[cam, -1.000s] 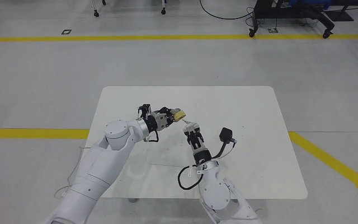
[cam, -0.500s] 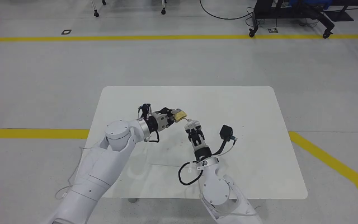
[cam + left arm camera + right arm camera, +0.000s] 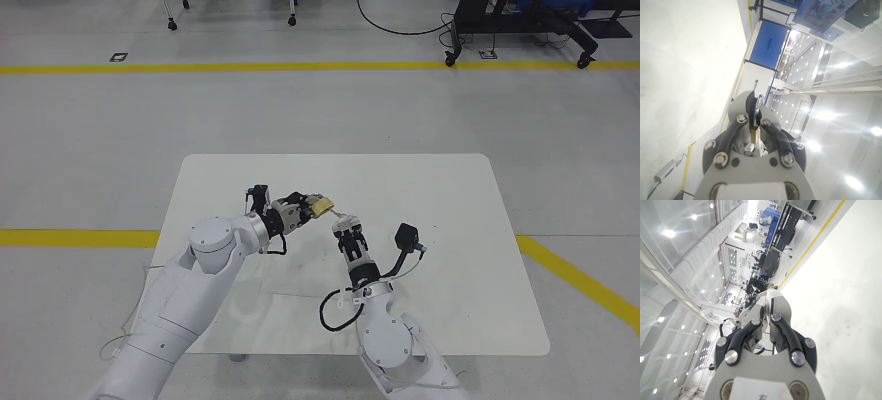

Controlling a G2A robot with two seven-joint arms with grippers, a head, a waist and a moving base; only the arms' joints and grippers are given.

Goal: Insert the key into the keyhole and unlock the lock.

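Lock (image 3: pixel 755 135): brass, pinched by left gripper (image 3: pixel 755 107), over the table.
Key (image 3: pixel 343 218): clamped in right gripper (image 3: pixel 769 299), tip just beside lock.
Table (image 3: pixel 450 200): white, beneath both grippers.

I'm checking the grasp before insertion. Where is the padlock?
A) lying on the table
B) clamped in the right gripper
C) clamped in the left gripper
C: in the left wrist view the left gripper is shut on the brass padlock; the right gripper grips the key.

Key (image 3: pixel 344 217) too small to make out; keyhole of lock (image 3: pixel 755 134) hidden.
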